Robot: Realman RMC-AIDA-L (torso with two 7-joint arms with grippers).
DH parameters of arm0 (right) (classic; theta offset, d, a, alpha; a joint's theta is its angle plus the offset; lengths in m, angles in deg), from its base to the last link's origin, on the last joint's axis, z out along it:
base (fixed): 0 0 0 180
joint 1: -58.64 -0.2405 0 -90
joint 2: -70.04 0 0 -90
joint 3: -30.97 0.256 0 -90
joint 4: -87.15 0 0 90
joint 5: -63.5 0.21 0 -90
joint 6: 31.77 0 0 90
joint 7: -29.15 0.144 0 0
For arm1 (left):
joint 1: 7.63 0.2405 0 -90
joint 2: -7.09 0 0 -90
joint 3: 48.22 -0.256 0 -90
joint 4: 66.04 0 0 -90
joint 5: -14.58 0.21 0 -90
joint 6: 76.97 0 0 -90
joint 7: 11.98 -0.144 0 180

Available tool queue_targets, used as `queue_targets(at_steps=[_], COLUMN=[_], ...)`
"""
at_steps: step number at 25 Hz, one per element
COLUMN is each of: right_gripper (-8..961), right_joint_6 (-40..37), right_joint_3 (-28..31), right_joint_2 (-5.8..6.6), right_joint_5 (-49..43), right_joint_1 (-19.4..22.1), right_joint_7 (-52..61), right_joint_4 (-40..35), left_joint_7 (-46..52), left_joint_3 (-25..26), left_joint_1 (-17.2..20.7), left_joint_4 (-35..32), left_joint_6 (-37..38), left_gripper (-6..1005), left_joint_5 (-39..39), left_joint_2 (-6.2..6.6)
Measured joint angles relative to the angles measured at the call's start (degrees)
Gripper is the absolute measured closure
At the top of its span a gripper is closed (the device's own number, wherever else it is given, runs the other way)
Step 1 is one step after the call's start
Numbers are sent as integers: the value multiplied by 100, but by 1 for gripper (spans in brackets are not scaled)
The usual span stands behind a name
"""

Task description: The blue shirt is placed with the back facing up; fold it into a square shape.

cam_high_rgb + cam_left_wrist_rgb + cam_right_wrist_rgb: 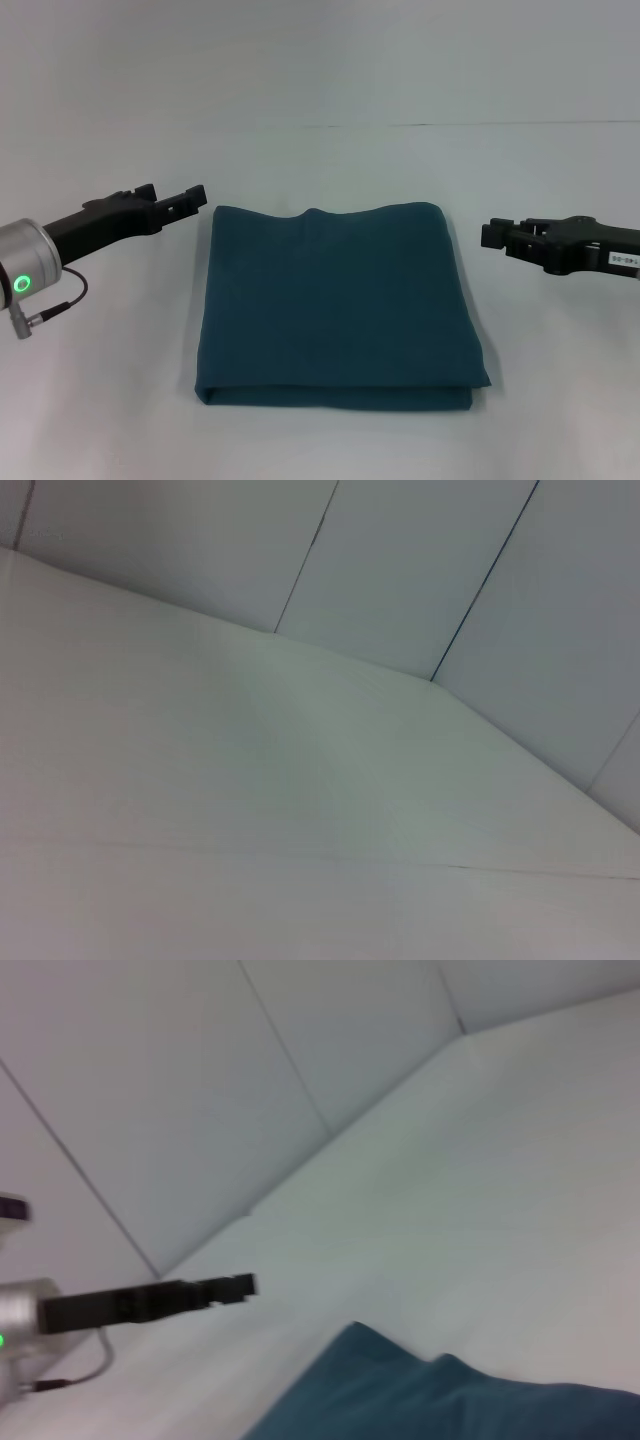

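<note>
Nearest the head camera lies the folded front edge of the blue shirt (338, 300), showing stacked layers of cloth. It rests flat in the middle of the white tabletop (330, 160) as a rough square, plain side up, with a small dip in its far edge. Held above the tabletop just beside the shirt's far left corner is the left gripper (192, 198); its jaws are apart. On the opposite side, the right gripper (492, 236) hangs near the shirt's far right corner, clear of the cloth, and whether its jaws are apart or closed cannot be told. Neither touches the shirt.
</note>
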Motion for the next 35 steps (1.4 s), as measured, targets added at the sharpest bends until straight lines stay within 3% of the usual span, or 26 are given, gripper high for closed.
queue_targets(at_steps=[1, 4, 9, 15, 26, 35], right_gripper=[929, 714, 475, 345, 49, 42], right_joint_6=[-109, -509, -1130, -1595, -1615, -1525], right_joint_3=[43, 134, 178, 595, 793, 797], right_joint_2=[13, 83, 194, 241, 121, 109], right_joint_5=[0, 0, -18, -9, -5, -3], right_joint_1=[5, 12, 10, 25, -40, -43], right_joint_7=[0, 0, 56, 358, 480, 470], right_joint_4=[0, 2, 25, 49, 3, 43], left_joint_7=[4, 54, 157, 216, 214, 199], left_joint_3=[0, -18, -42, -170, -794, -1037], left_joint_1=[-6, -20, -46, -168, -375, -483], left_joint_4=[10, 24, 79, 283, 594, 698], left_joint_6=[-27, -164, -409, -1000, -1350, -1373], left_gripper=[77, 86, 100, 117, 148, 173], left_joint_5=[-2, -8, -8, 42, 52, 54], left_joint_2=[-5, -27, -41, -47, -54, -60])
